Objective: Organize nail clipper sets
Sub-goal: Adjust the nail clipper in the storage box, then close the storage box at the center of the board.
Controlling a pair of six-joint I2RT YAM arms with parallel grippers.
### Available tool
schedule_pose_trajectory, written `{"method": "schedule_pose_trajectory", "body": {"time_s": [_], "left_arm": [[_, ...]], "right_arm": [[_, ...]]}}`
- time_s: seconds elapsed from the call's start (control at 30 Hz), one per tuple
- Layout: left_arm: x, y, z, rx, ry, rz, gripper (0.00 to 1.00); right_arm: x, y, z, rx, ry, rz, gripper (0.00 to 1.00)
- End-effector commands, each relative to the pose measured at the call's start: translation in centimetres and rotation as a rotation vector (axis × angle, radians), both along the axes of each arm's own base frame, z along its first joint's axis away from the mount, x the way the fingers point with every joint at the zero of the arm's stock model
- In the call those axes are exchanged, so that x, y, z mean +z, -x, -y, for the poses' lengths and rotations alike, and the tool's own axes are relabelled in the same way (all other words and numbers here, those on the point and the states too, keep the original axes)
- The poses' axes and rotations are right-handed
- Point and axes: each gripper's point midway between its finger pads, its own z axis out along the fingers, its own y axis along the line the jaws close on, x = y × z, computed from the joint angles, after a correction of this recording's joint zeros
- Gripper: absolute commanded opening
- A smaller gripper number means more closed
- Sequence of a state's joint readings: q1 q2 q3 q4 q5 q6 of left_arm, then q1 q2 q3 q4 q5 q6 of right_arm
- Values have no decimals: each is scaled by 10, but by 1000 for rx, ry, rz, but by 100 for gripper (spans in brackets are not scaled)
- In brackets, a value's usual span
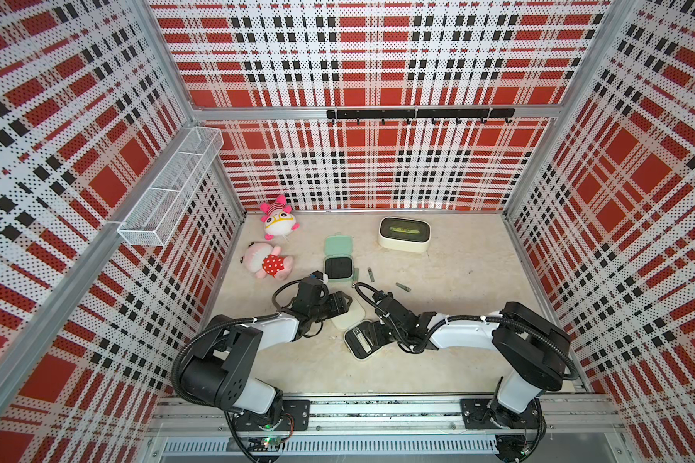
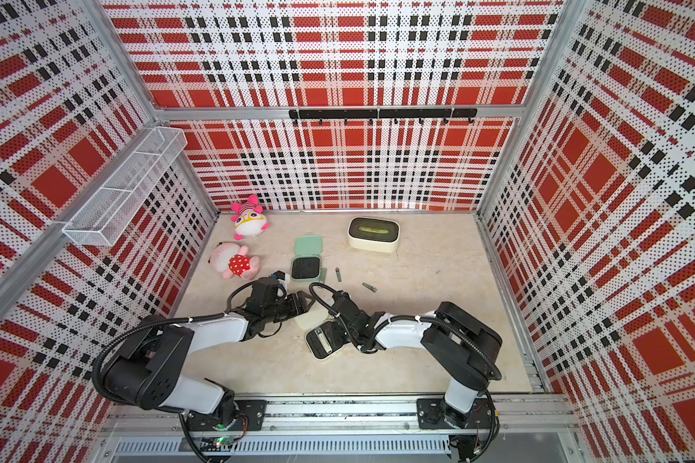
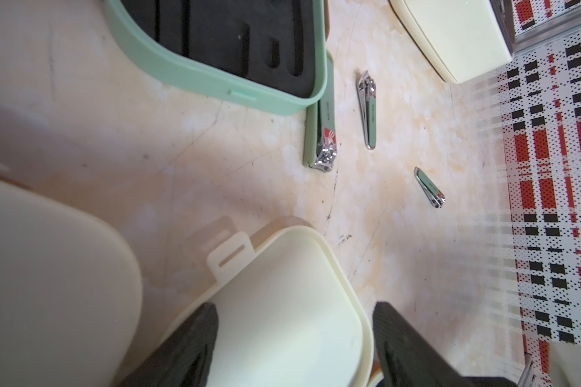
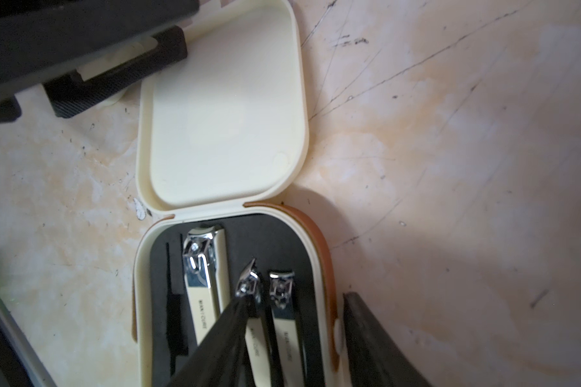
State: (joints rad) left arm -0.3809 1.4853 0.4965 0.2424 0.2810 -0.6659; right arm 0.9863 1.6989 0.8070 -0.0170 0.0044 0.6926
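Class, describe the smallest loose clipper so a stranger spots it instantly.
Find the cream box at the back wall. In front of it, right of the open mint case, lies the shortest clipper. It sits farther out than the two longer clippers.

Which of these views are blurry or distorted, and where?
In both top views the wide lens bows the plaid walls; left wrist view blurs the nearest cream case, loose clippers look sharp; right wrist view blurs the gripper finger.

Mint-green rounded-square plastic case (image 3: 198, 77): smooth, matt; black foam insert (image 3: 215, 26), dull. Cream hinged plastic case (image 4: 222, 110): smooth, satin; tan leather-look edge band (image 4: 322, 254). Silver metal clippers (image 4: 200, 264): mirror-polished chrome. Beige marbled tabletop (image 4: 450, 150): scuffed, scratched.
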Motion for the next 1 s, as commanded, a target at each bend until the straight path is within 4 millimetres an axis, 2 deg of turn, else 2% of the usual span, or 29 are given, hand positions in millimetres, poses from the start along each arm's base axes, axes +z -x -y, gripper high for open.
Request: {"method": "schedule_pose_trajectory", "body": {"time_s": [0.0,0.1,0.27,0.4,0.57,0.7,0.97], "left_arm": [[-21,17,-8,-8,-44,-99,78],[-9,13,-4,-22,-31,-84,79],[29,4,1,-45,-17,-13,89],[48,4,-8,-34,-14,11,95],[44,12,-26,1,3,5,99],[39,17,-25,7,38,-9,100],[21,31,-31,56,58,-28,98]], "right_arm": [[-11,4,5,1,47,-17,50],[-2,1,3,-1,36,-3,51],[21,-6,-3,-7,10,36,56],[40,-13,-5,-23,-5,67,62],[50,-14,-2,-54,-6,65,62],[53,-8,5,-86,0,46,55],[52,28,16,-121,-10,8,46]]}}
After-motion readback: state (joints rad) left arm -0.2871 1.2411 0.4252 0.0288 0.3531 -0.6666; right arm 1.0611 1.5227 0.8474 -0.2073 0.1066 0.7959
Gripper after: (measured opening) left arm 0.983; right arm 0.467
